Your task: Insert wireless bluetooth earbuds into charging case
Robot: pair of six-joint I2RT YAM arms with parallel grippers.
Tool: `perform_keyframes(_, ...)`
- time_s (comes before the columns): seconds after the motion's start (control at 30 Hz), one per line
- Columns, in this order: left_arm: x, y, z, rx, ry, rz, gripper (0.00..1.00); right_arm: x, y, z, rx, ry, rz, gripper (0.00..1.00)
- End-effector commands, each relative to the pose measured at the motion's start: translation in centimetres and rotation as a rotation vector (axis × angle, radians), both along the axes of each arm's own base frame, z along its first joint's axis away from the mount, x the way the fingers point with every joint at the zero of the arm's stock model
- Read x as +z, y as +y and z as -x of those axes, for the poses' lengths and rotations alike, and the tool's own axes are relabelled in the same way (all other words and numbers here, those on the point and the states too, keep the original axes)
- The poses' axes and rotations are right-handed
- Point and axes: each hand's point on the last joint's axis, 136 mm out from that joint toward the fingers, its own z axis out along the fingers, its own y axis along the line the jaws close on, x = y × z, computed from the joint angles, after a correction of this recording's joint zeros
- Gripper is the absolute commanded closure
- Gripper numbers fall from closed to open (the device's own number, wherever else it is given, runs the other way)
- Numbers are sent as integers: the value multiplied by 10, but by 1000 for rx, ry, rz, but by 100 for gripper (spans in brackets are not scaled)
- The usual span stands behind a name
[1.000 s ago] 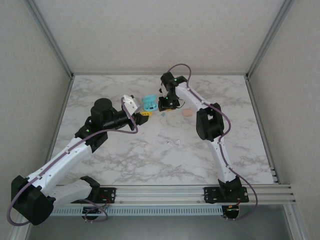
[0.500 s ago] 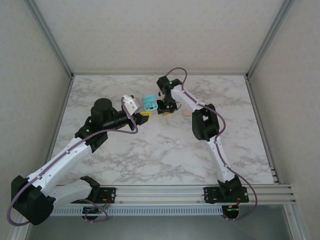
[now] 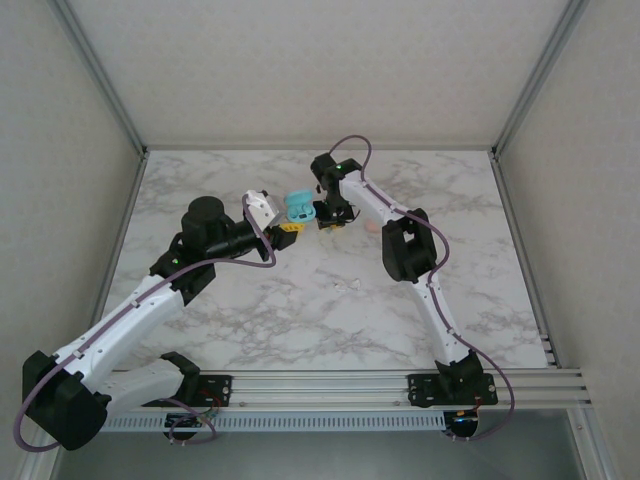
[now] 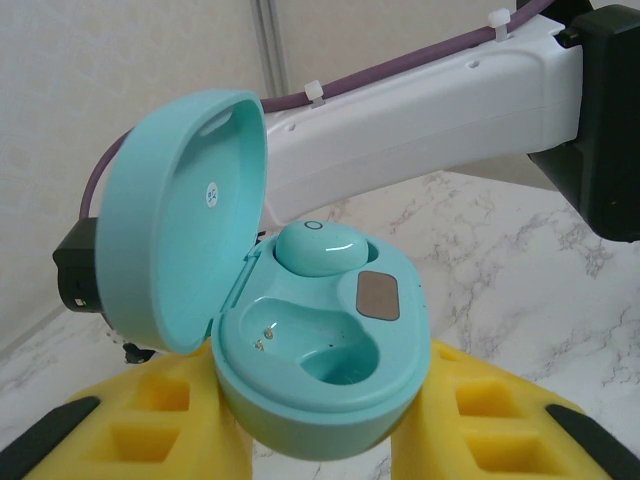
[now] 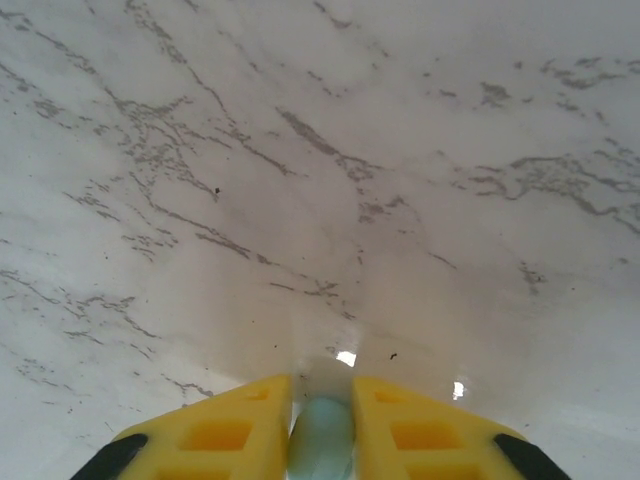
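A teal charging case (image 4: pixel 330 370) with its lid (image 4: pixel 185 220) swung open sits between my left gripper's yellow fingers (image 4: pixel 150 425). My left gripper (image 4: pixel 320 425) is shut on its base. One teal earbud (image 4: pixel 318 245) lies seated in the far socket; the near socket (image 4: pixel 310 350) is bare. My right gripper (image 5: pixel 322 420) is shut on a second teal earbud (image 5: pixel 322 448), low over the marble. From above, the case (image 3: pixel 298 206) hangs just left of my right gripper (image 3: pixel 326 219), and my left gripper (image 3: pixel 288 230) is under it.
A pink rounded case (image 3: pixel 372 228) lies on the marble table (image 3: pixel 300 320), partly behind the right arm. Two small pale bits (image 3: pixel 350 287) rest near the table's middle. Metal frame posts and walls enclose the sides and back.
My right gripper has closed on the teal earbud and edged down toward the table. The left arm and the case have stayed still.
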Motion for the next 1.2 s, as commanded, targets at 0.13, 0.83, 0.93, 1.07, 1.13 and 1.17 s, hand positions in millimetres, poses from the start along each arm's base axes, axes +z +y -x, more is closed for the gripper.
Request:
perform_keyframes(0.13, 10, 2, -2, 14, -38, 19, 77, 12, 3, 11, 48, 4, 9, 82)
perform_keyframes(0.83, -5, -7, -15, 18, 21, 14, 76, 137, -11, 67, -19, -4, -563, 83)
perform_keyframes(0.93, -9, -10, -20, 15, 32, 14, 77, 164, -22, 71, -40, -23, -669, 83)
perform_keyframes(1.07, -15, -17, -27, 6, 57, 15, 76, 190, -39, 78, -67, -30, -782, 83)
perform_keyframes(1.13, -18, -20, -30, 3, 66, 14, 77, 202, -46, 81, -73, -35, -828, 83)
perform_keyframes(1.17, -20, -22, -32, 2, 70, 12, 77, 208, -49, 83, -75, -38, -846, 83)
